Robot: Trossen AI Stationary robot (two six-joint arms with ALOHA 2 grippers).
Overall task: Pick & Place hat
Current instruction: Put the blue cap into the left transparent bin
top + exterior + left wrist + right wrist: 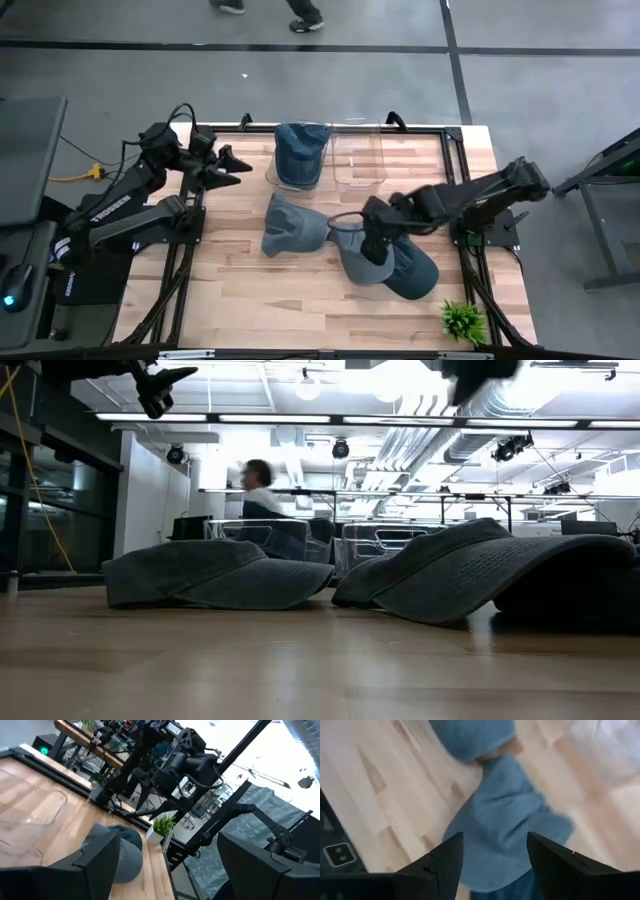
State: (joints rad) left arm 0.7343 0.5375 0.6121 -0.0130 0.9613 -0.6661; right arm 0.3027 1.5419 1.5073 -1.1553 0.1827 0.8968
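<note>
Several blue-grey caps are in view. One sits in the left clear bin [300,155]. On the table lie a cap left of centre [290,225], one in the middle [360,258] and one further right [415,272]. My right gripper [366,235] hovers open over the middle cap, which shows below its fingers in the right wrist view [505,820]. In the low view the caps [215,575] [480,570] rest brim-down on the wood. My left gripper [235,160] is open and raised near the far left corner [160,390].
An empty clear bin [360,160] stands next to the filled one at the far edge. A small green plant [462,320] is at the near right corner. A dark frame rail [460,170] runs round the tabletop. A person walks in the room beyond [260,485].
</note>
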